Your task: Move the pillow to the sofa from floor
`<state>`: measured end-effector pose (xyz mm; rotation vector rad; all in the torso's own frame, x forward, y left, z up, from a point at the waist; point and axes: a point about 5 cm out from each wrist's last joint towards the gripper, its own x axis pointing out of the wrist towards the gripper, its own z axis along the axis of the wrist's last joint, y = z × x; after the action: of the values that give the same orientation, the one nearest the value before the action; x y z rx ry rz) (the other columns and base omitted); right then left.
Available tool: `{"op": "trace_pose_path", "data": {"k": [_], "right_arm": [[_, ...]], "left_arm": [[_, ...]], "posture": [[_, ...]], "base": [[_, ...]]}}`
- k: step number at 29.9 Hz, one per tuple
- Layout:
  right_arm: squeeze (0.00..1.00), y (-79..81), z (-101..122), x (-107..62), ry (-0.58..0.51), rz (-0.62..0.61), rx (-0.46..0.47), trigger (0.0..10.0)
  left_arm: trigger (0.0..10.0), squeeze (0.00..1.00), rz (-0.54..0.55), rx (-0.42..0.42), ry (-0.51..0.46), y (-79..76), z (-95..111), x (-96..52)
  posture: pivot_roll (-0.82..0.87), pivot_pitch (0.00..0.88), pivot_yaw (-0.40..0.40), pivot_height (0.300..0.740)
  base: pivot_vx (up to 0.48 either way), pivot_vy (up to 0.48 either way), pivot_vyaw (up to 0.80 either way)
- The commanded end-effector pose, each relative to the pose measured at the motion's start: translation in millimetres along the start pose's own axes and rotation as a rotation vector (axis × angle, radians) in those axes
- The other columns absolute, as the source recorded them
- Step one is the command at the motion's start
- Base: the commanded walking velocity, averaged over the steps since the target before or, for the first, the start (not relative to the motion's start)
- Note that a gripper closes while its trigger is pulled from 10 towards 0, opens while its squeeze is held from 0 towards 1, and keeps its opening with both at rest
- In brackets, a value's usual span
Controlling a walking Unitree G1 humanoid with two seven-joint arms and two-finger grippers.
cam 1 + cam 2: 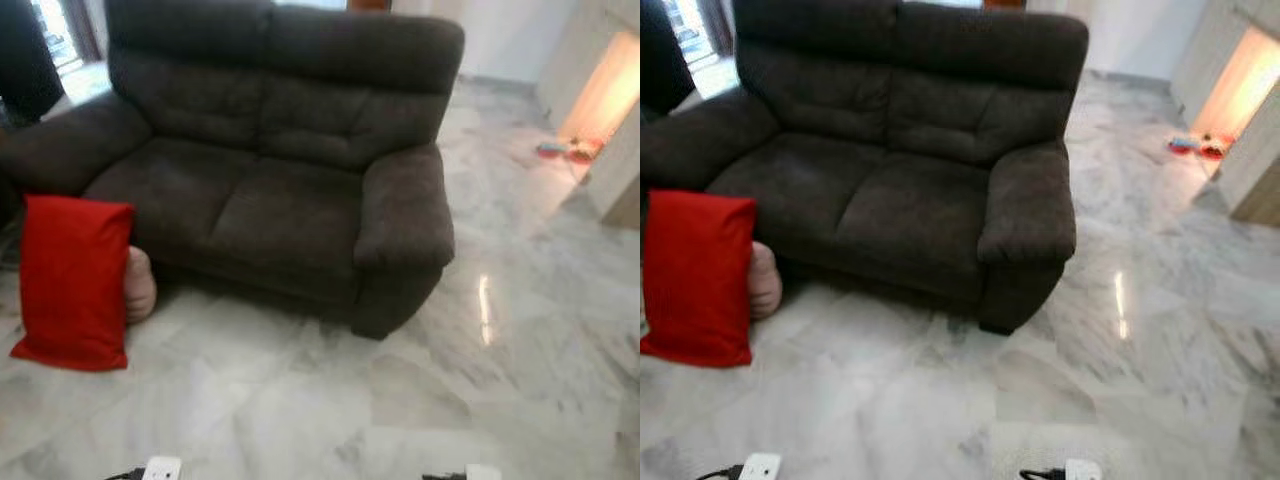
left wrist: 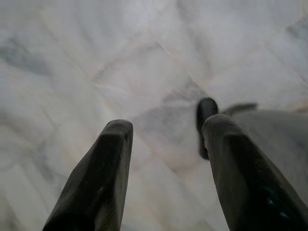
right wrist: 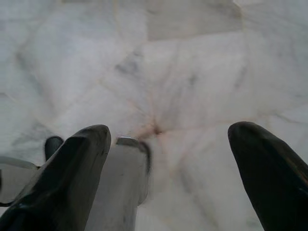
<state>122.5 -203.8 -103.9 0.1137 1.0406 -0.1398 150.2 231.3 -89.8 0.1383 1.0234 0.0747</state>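
Note:
A red pillow point(image 1: 75, 282) stands upright on the marble floor at the left, leaning against the front of a dark brown two-seat sofa point(image 1: 270, 190) near its left armrest. A pale pink rounded object point(image 1: 140, 284) peeks out behind the pillow at the sofa's base. My left gripper point(image 2: 163, 144) hangs open over bare marble floor. My right gripper point(image 3: 168, 144) also hangs open above the floor, nothing between its fingers. Both are well short of the pillow.
White marble floor point(image 1: 330, 410) stretches between me and the sofa. Small red and blue items point(image 1: 565, 151) lie at the far right by a lit doorway. A cabinet edge point(image 1: 618, 190) stands at the right. A dark shape point(image 1: 25, 55) sits beyond the left armrest.

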Motion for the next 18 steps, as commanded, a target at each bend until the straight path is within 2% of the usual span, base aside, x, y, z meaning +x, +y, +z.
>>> {"op": "trace_pose_path", "data": {"k": [1, 18], "right_arm": [[0.00, -9.3, -5.1, -2.4, 0.014, -0.027, 0.012, 10.0], [0.00, -6.0, -4.4, -1.8, 0.005, -0.028, 0.033, 10.0]], "left_arm": [[10.0, 0.00, -0.019, -0.011, 0.003, -7.2, 0.1, 0.6], [10.0, 0.00, -0.012, 0.010, 0.007, -3.6, 1.3, 0.7]], "posture": [[0.03, 0.000, -0.042, 0.740], [0.00, 0.000, -0.007, 0.740]], "base": [[0.000, 0.446, 0.00], [0.000, 0.439, 0.00]]}}
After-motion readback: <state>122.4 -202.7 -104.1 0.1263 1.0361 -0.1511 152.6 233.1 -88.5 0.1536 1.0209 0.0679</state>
